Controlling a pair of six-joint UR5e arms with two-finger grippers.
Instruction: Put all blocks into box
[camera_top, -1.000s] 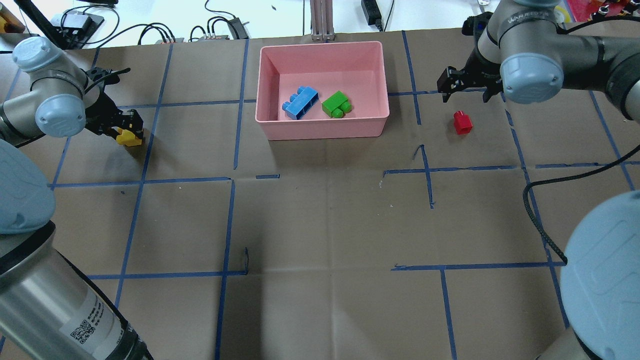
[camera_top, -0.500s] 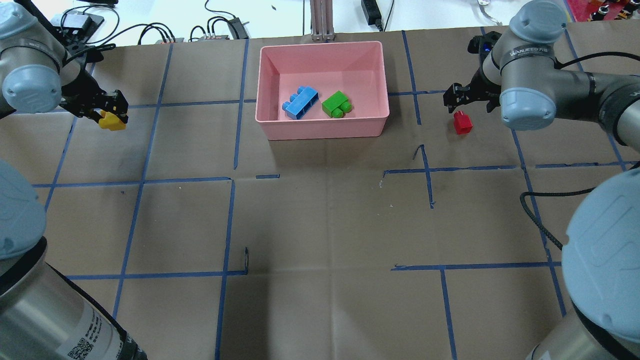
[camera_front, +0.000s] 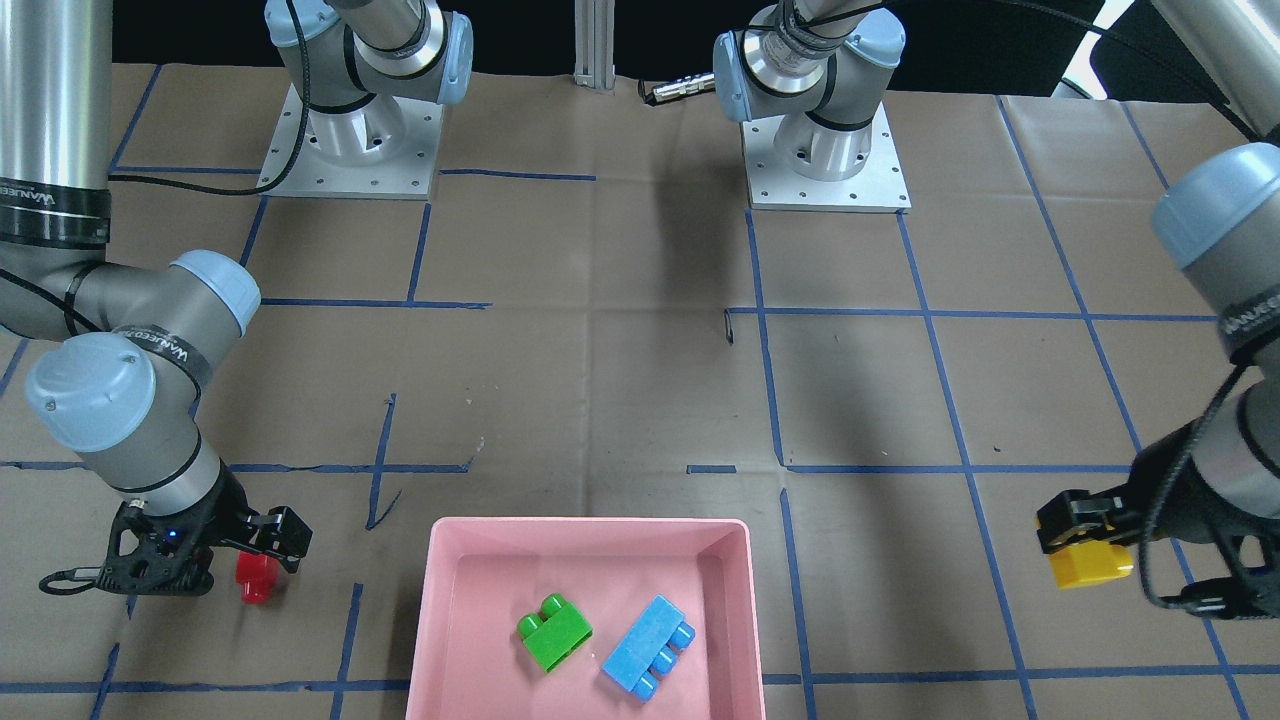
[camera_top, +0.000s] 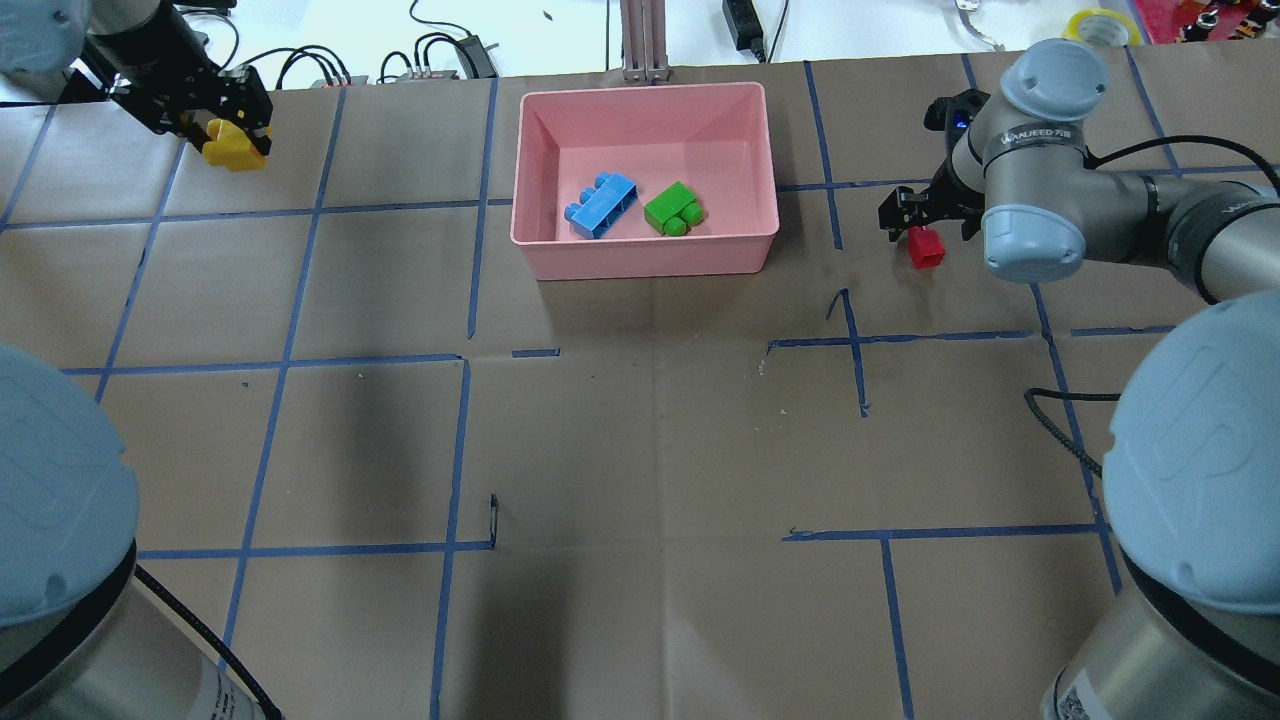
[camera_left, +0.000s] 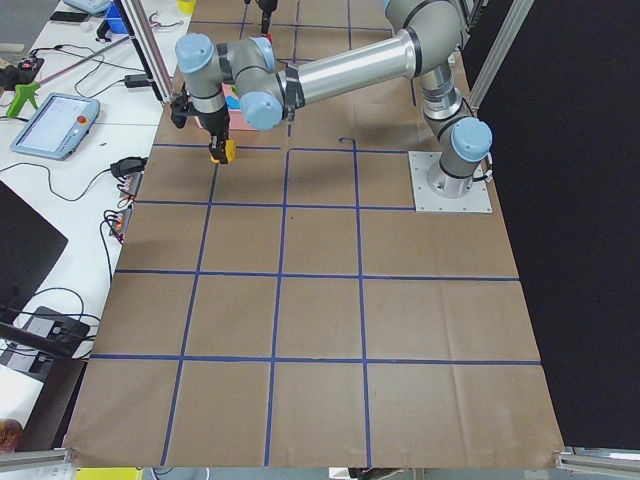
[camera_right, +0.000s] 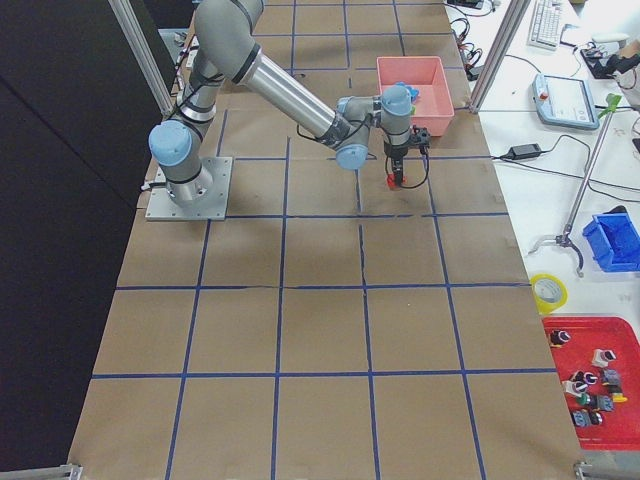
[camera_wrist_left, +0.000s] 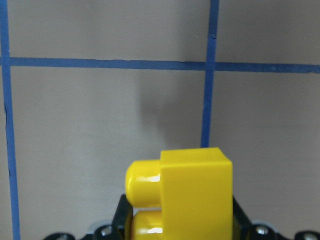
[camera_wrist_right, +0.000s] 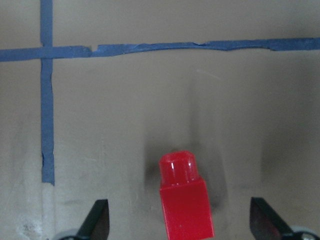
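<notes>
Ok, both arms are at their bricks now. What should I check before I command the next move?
1. Left jaws shut on the yellow two-stud plastic brick: ok.
2. Yellow brick lifted off the paper-covered table: ok.
3. Yellow brick high enough to pass over the wall of the shallow pink plastic tray: ok.
4. Right jaws open, one on each side of the small red plastic brick: ok.
5. Red brick gripped: not ok; it stands on the table with gaps to both jaws.
6. Free floor in the tray beside the blue three-stud brick and the green brick: ok.
</notes>
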